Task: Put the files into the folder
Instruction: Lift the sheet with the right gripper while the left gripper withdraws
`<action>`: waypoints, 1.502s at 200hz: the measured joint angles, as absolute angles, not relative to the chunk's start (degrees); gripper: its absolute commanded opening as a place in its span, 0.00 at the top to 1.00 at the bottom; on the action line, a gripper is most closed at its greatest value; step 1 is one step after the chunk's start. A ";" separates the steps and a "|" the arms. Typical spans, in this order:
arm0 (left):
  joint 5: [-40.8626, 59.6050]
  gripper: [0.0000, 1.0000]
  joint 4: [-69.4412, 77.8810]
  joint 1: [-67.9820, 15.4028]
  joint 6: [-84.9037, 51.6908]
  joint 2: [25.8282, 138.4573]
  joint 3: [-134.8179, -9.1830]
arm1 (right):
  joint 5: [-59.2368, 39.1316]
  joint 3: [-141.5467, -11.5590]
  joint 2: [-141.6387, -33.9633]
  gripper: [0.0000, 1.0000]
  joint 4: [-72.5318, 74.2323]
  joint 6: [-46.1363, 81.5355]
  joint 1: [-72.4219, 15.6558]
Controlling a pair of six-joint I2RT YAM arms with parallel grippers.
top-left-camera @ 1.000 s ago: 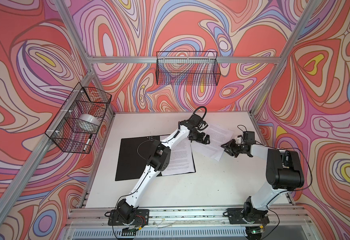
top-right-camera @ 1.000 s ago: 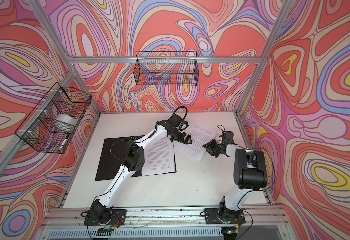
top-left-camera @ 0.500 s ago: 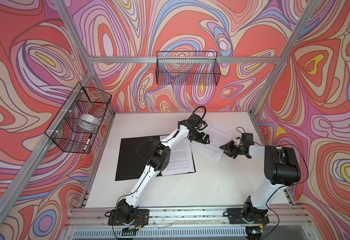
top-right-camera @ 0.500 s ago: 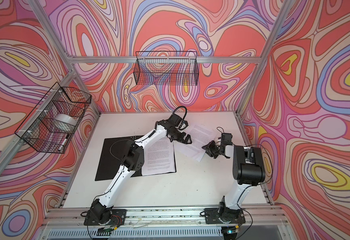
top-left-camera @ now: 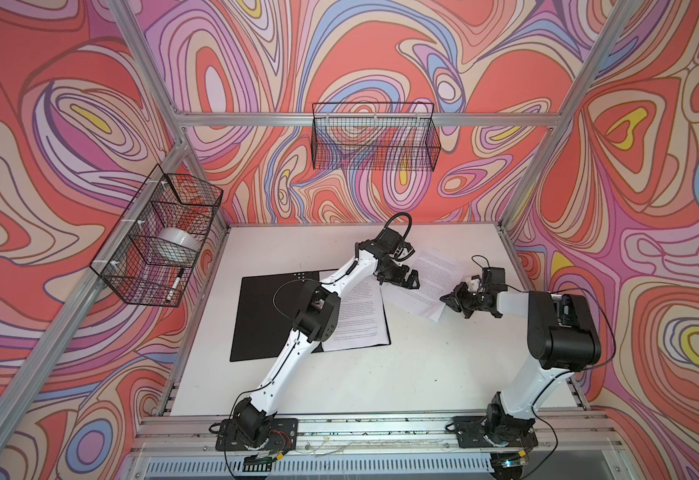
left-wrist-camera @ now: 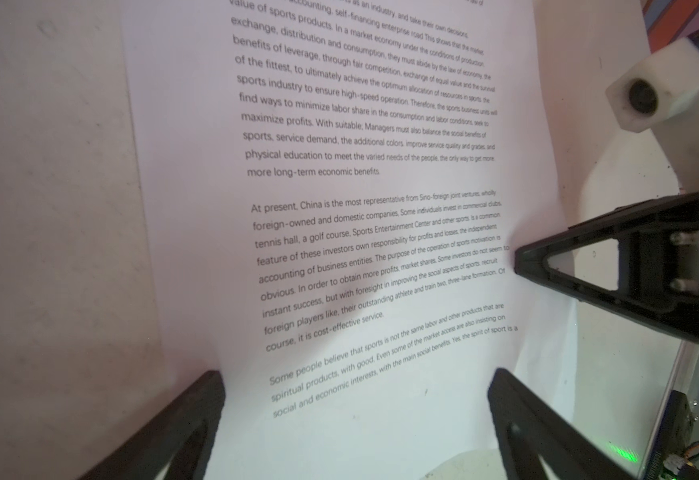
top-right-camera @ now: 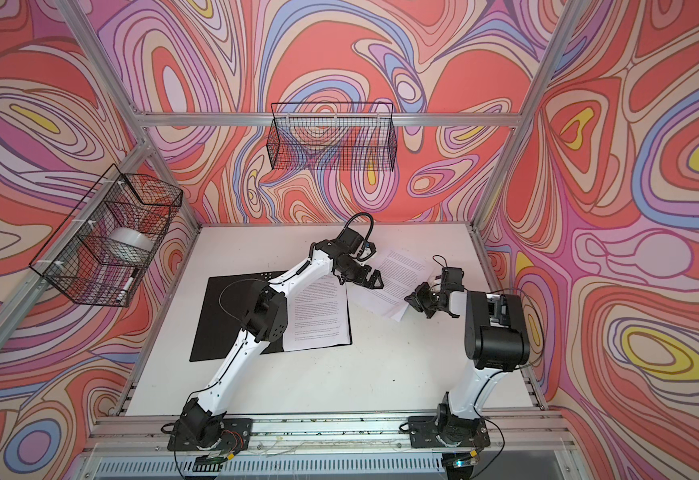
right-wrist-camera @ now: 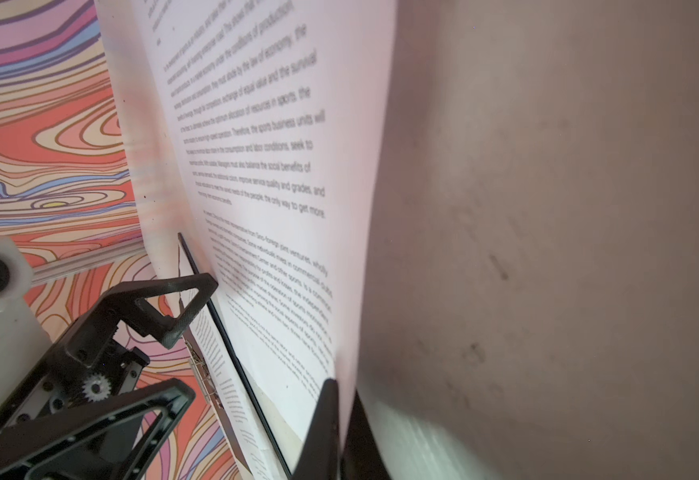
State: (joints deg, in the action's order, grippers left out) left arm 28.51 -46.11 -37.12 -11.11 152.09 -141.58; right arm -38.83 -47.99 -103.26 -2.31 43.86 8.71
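The folder (top-left-camera: 264, 316) (top-right-camera: 231, 320) lies open, black inside up, left of the table's middle. One of the files (top-left-camera: 360, 316) (top-right-camera: 322, 311) rests on its right half. A second printed sheet (top-left-camera: 426, 270) (top-right-camera: 397, 270) (left-wrist-camera: 360, 166) (right-wrist-camera: 277, 166) lies askew just right of the folder. My left gripper (top-left-camera: 412, 279) (top-right-camera: 374, 282) (left-wrist-camera: 356, 384) stands open over that sheet's near-folder end, one finger on each side of the text. My right gripper (top-left-camera: 447, 299) (top-right-camera: 411, 299) (right-wrist-camera: 341, 395) is shut on the sheet's opposite edge, which curls up off the table.
A wire basket (top-left-camera: 160, 241) on the left wall holds a white bowl (top-left-camera: 177, 245) and a marker (top-left-camera: 175, 284). Another wire basket (top-left-camera: 374, 137) hangs on the back wall. The white table (top-left-camera: 381, 382) is fenced by aluminium frame posts.
My right gripper has moved down a little onto the loose sheet's edge and closed on it. The left arm and gripper have not moved.
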 measured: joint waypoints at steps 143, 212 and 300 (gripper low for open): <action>30.55 0.00 -51.05 -17.10 -11.88 118.61 -142.71 | -47.20 -68.66 -94.80 1.00 -21.43 36.01 5.98; 34.87 0.00 -51.90 -7.77 -16.10 108.36 -128.66 | -51.68 -90.52 -96.68 1.00 -34.15 31.53 -8.99; 35.94 0.00 -51.68 4.21 -16.60 100.79 -118.04 | -57.76 -95.46 -100.60 1.00 -35.03 31.64 -22.94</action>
